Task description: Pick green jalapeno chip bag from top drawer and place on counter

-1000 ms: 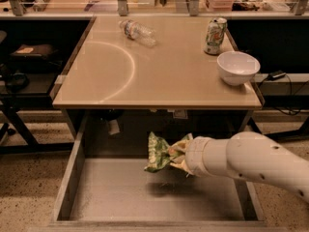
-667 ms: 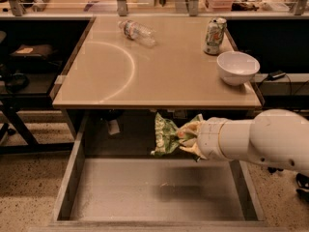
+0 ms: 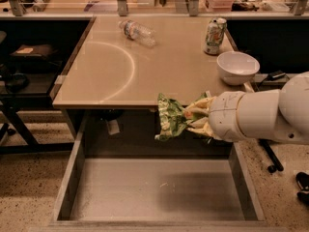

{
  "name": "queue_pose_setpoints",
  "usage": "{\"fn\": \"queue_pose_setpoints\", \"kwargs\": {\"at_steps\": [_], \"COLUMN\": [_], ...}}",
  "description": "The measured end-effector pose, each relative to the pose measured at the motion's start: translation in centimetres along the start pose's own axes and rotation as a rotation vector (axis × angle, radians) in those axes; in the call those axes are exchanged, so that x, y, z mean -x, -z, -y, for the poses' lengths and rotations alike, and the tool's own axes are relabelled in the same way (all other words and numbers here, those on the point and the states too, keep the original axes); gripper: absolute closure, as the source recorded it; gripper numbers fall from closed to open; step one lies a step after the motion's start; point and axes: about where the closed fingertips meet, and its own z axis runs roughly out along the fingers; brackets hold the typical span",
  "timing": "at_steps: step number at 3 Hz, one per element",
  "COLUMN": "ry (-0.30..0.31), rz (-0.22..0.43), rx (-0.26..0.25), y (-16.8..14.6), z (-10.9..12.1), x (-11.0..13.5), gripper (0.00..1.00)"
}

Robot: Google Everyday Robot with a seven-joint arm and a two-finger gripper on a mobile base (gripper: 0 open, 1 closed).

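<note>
Above the open, wide, shallow grey top drawer [image 3: 159,192], level with the near edge of the smooth beige rectangular counter [image 3: 159,66], the two-finger gripper [image 3: 192,119] on the white robot arm [image 3: 270,115] holds the crumpled green foil jalapeno chip bag [image 3: 169,117]. The gripper's fingers are closed on the bag's right side, pinching the foil. The bag hangs clear of the drawer bottom, and its top overlaps the counter edge in this view. The step in hand appears to be the transfer to the counter. Raise the bag until its lowest corner is above the counter edge before moving it toward the far side; otherwise the foil may catch on the rim and pull out of the pinch. Aim for the bare surface just beyond the near edge. Stay clear of the round white bowl [image 3: 237,66] at the right, the green-and-white drink can [image 3: 214,35] beyond it, and the clear plastic bottle [image 3: 137,31] lying at the far side. Lower until the bag rests on the surface, then release; the light, springy foil is likely to shift if dropped from a height.
</note>
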Motion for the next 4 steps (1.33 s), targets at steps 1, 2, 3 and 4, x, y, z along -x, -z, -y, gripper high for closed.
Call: {"fn": "queue_pose_setpoints", "kwargs": {"at_steps": [1, 2, 3, 4], "ry": [0.079, 0.168, 0.214, 0.181], "rz": [0.028, 0.075, 0.115, 0.150], "rx": [-0.021, -0.031, -0.033, -0.024], "y": [-1.4, -4.7, -7.7, -11.6], "z": [3.7, 9.3, 13.6, 17.1], "x": [1.3, 3.3, 4.9, 4.9], "gripper": [1.00, 1.00, 1.00, 1.00]}}
